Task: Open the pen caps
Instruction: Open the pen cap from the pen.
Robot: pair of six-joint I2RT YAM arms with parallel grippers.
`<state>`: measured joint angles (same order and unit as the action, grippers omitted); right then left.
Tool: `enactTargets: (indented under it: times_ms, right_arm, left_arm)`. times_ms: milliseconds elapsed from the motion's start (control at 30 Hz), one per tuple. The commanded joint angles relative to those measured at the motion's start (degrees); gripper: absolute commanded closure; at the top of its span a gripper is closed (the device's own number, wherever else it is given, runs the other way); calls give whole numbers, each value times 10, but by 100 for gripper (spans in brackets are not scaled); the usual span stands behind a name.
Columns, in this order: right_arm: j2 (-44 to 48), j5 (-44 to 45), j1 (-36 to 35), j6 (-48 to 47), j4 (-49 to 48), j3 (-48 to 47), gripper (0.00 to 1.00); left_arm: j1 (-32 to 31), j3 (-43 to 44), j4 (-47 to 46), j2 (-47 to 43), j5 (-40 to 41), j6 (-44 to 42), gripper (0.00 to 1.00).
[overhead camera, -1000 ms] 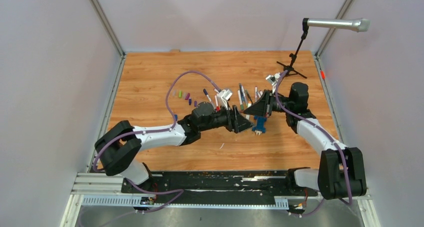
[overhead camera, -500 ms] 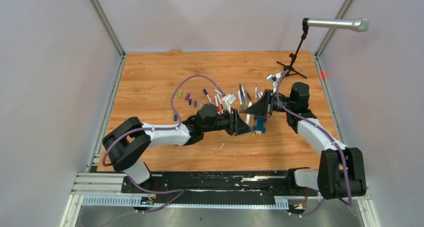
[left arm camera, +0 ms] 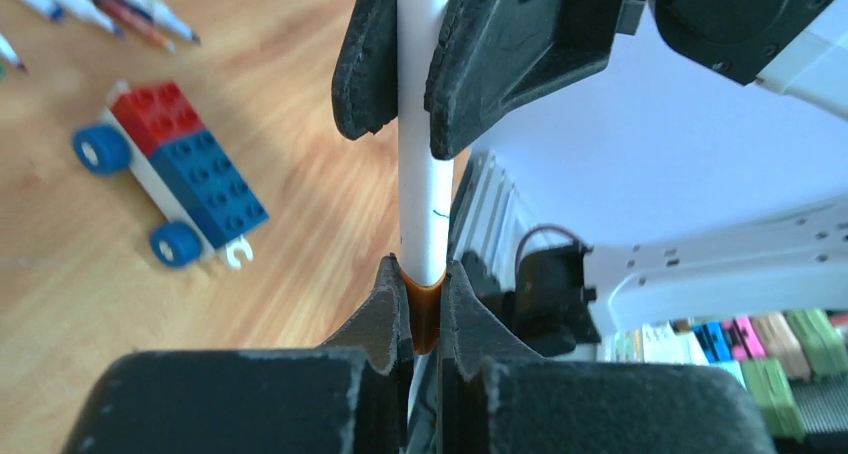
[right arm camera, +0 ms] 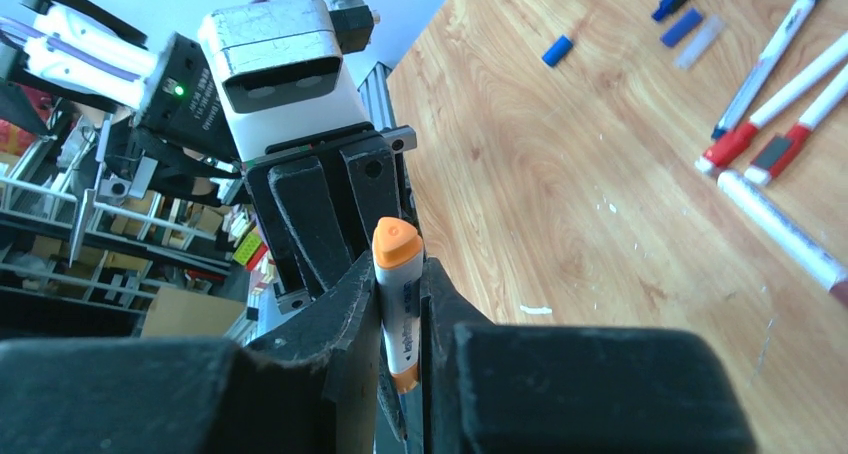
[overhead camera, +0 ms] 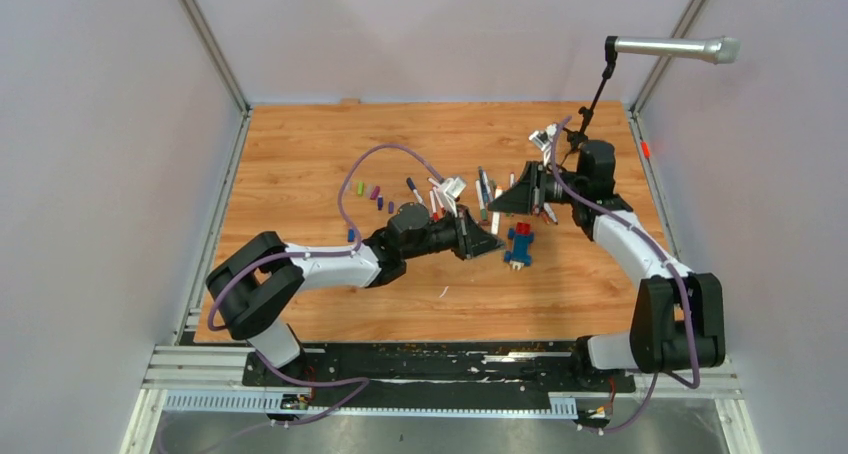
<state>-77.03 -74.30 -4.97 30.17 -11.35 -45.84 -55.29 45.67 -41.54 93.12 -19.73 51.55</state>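
Bench (overhead camera: 300, 144): carries pens, caps and a toy. Both arms work above its middle.
Right end effector (right arm camera: 398, 274): closed on the white barrel of the held pen (left arm camera: 425, 174), lifting it off the bench.
Left end effector (left arm camera: 423, 284): closed tight. In its own wrist view the fingers pinch the orange cap (left arm camera: 426, 314) at the end of that barrel, directly facing the right end effector.
Block car (overhead camera: 518, 246): blue and red, on the bench just beside the left end effector's tip. It is not part of the job.
Other pens (overhead camera: 483, 189): a fanned cluster on the bench under and just behind the two end effectors. In the right wrist view at least two of them show red ends that may be caps not yet pulled.
Loose caps (overhead camera: 372, 192): a short row of green and purple ones, with a blue cap (overhead camera: 351, 236) nearer. All lie well apart from the left end effector, on its outer side.
Done so far: several caps are already off, judging by that row.
Step in hand: both ends are gripped and the cap looks seated on the barrel. It likely needs a straight pull apart.
Left to do: this cap, then any capped pens in the cluster. I cannot tell their count.
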Motion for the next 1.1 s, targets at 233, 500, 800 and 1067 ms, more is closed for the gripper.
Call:
enactTargets:
  times_ms: [233, 500, 800, 1067]
  right_arm:
    - [-72, 104, 12, 16, -17, -252, 100]
    - [-85, 122, 8, -43, 45, -297, 100]
    - [-11, 199, 10, -330, 226, -215, 100]
    - [6, 337, 43, -499, 323, -172, 100]
  left_arm:
    - [-11, -67, -6, -32, -65, 5, 100]
    - [-11, -112, -2, -67, -58, 2, 100]
    - [-11, -98, 222, -173, 72, -127, 100]
    - [-5, -104, 364, -305, 237, -210, 100]
